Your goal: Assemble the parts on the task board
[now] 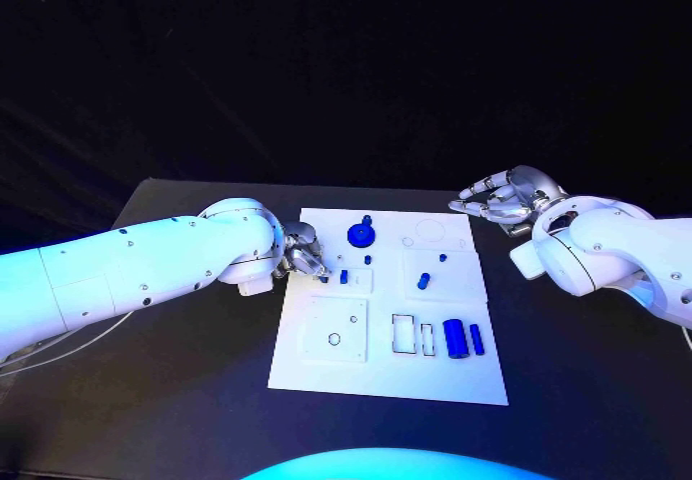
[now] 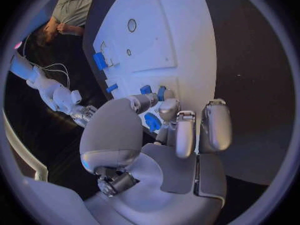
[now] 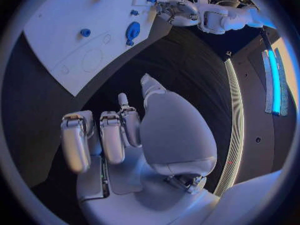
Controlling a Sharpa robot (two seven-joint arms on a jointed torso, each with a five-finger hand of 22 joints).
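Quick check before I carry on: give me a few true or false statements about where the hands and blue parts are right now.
1. The left hand is at the task board's left edge, by a small blue part. True.
2. The right hand grips the blue cylinder. False: it hangs off the board's far right corner, holding nothing.
3. The blue cylinder lies near the board's near right corner. True.
4. The round blue part lies off the board on the table. False: it sits on the board near the far edge.
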